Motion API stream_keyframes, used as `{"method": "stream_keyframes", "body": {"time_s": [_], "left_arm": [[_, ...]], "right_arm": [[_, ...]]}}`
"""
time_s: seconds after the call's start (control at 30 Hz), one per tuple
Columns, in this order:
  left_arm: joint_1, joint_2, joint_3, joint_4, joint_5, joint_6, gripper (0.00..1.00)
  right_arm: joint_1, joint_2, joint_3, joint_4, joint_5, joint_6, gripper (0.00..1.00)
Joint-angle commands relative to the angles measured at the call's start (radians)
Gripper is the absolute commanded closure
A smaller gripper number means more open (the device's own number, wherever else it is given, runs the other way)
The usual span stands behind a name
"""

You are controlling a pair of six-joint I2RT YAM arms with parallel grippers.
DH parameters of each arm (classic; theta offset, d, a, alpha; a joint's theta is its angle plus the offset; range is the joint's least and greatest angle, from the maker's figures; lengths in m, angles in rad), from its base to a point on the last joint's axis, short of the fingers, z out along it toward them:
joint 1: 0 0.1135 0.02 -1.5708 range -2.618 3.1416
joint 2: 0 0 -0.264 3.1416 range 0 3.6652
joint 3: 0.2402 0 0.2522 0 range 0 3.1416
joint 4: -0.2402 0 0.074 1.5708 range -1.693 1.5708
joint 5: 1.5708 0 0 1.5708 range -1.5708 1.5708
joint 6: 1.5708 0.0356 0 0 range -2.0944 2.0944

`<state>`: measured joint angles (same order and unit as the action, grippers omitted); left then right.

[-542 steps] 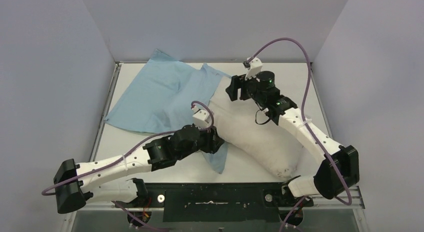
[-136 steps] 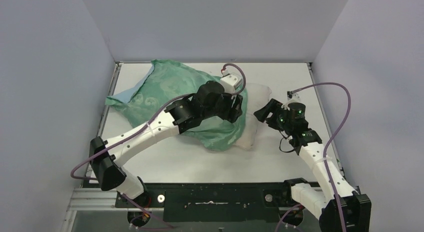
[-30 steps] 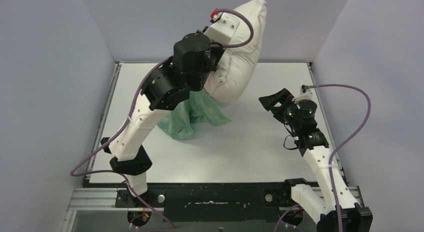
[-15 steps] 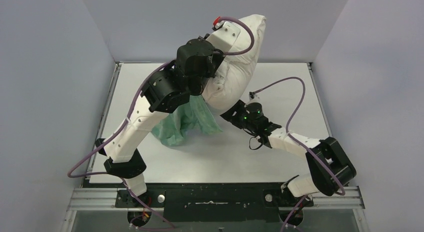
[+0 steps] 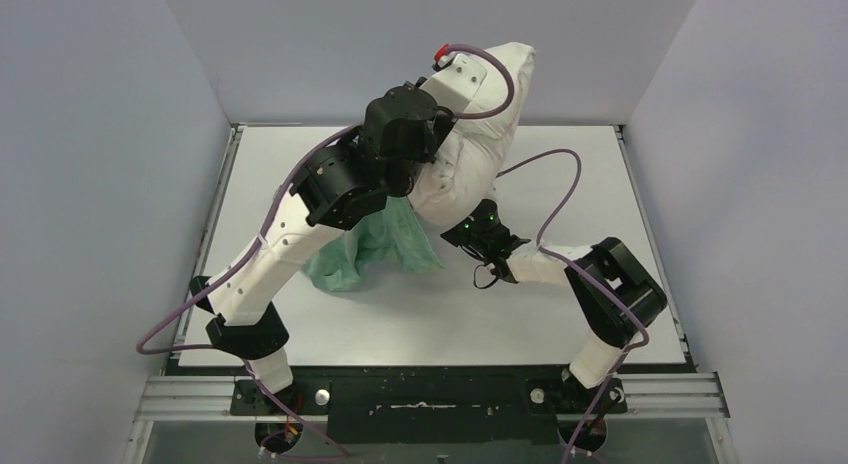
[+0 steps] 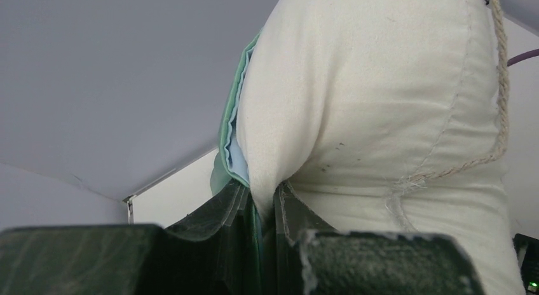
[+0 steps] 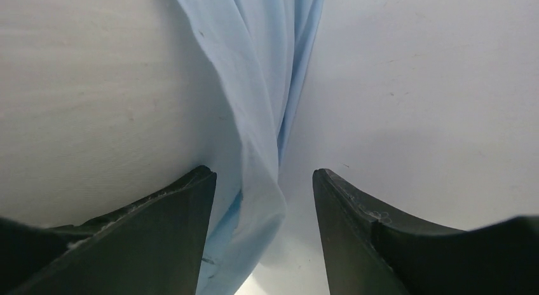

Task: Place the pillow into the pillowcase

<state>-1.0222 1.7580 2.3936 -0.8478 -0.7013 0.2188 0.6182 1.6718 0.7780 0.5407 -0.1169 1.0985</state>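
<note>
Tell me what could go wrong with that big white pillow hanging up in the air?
1. The left gripper pinches only a small bit of the plump off-white fabric pillow held high, so it might slip and fall.
2. The thin teal-green and light blue cloth pillowcase hangs bunched; the right gripper, jaws open around one blue fold, may grab just one layer and not open the mouth.

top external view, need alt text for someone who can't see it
The left gripper holds the off-white pillow upright above the white table, the teal pillowcase hanging below it. The right gripper reaches in at the pillow's lower end, beside the hanging cloth.
</note>
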Motion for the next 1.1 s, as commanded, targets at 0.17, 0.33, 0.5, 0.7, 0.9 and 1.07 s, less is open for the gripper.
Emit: {"method": "stream_keyframes", "body": {"time_s": [0.17, 0.33, 0.5, 0.7, 0.9, 1.07], "left_arm": [[0.01, -0.106, -0.103, 0.134, -0.064, -0.008, 1.0], [0.127, -0.147, -0.202, 0.079, -0.072, -0.035, 1.0], [0.233, -0.283, -0.358, 0.152, 0.047, -0.119, 1.0], [0.255, -0.331, -0.445, 0.171, 0.097, -0.142, 1.0], [0.297, -0.365, -0.503, 0.168, 0.125, -0.166, 1.0], [0.35, -0.359, -0.498, 0.149, 0.156, -0.181, 1.0]], "right_arm": [[0.029, 0.053, 0.081, 0.108, 0.011, -0.018, 0.9], [0.022, -0.256, 0.183, -0.287, 0.077, -0.303, 1.0], [0.017, -0.431, 0.234, -0.467, 0.134, -0.433, 1.0], [0.033, -0.464, 0.245, -0.434, 0.081, -0.405, 1.0], [0.012, -0.546, 0.386, -0.615, 0.189, -0.498, 1.0], [-0.052, -0.586, 0.545, -0.674, 0.125, -0.558, 1.0]]}}
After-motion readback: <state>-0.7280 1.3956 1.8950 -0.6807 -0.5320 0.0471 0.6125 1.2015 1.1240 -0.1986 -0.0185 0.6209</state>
